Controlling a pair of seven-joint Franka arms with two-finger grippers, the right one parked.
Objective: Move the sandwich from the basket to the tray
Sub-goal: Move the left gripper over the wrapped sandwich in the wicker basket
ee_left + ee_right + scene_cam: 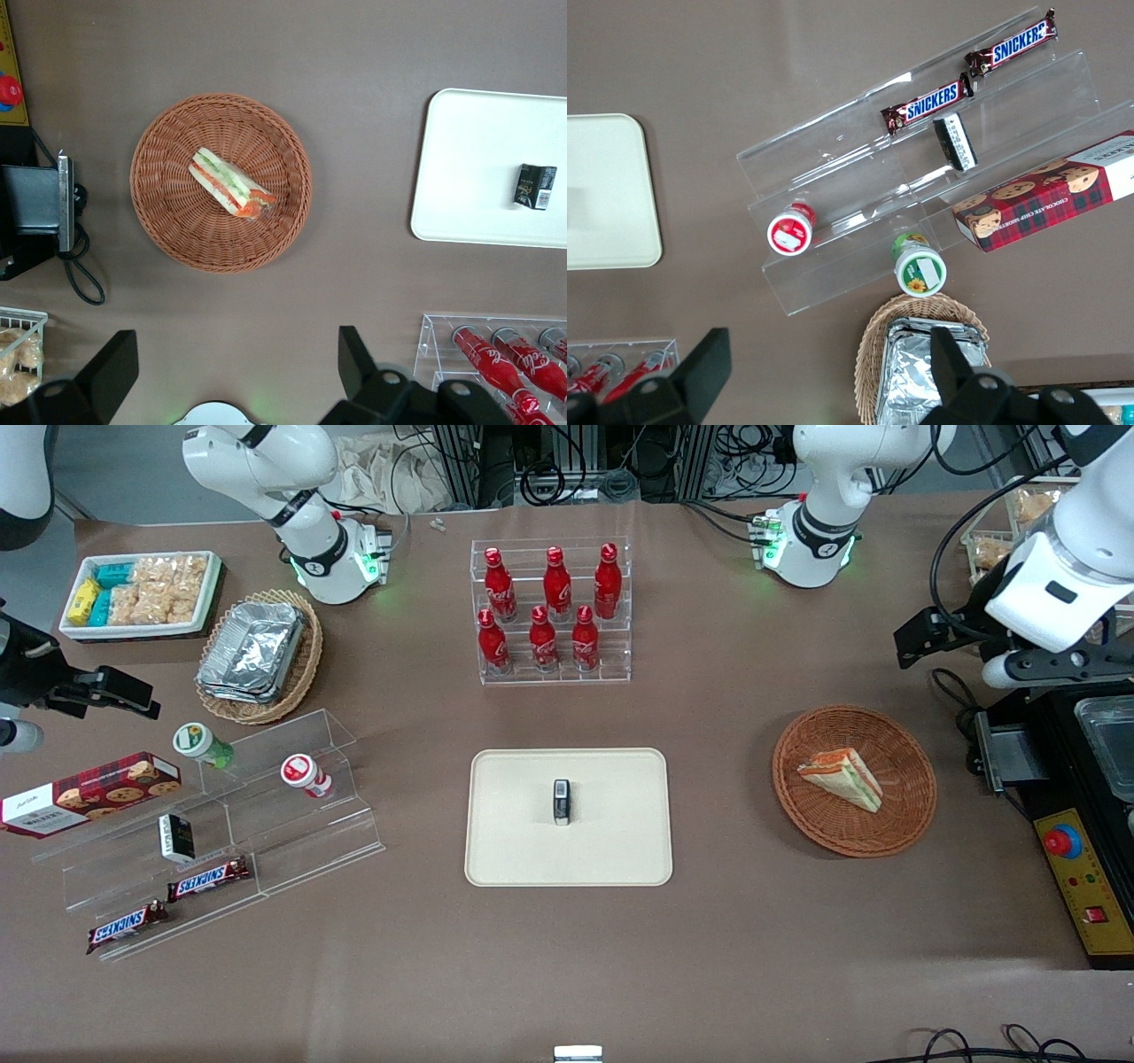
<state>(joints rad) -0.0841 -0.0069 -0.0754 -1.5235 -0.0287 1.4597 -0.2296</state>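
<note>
Sandwich [842, 777] lies in round basket [912, 815] (cream tray [620, 850] apart).

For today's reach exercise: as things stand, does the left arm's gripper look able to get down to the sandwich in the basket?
Probably yes. The gripper hangs open high above the table, and the sandwich lies uncovered in the shallow basket, with nothing over it or crowding it.

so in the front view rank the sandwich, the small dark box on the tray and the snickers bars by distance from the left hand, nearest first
The hand, open, hovers above the table at the working arm's end.
1. sandwich, in the basket
2. small dark box, on the tray
3. Snickers bars, toward the parked arm's end
</note>
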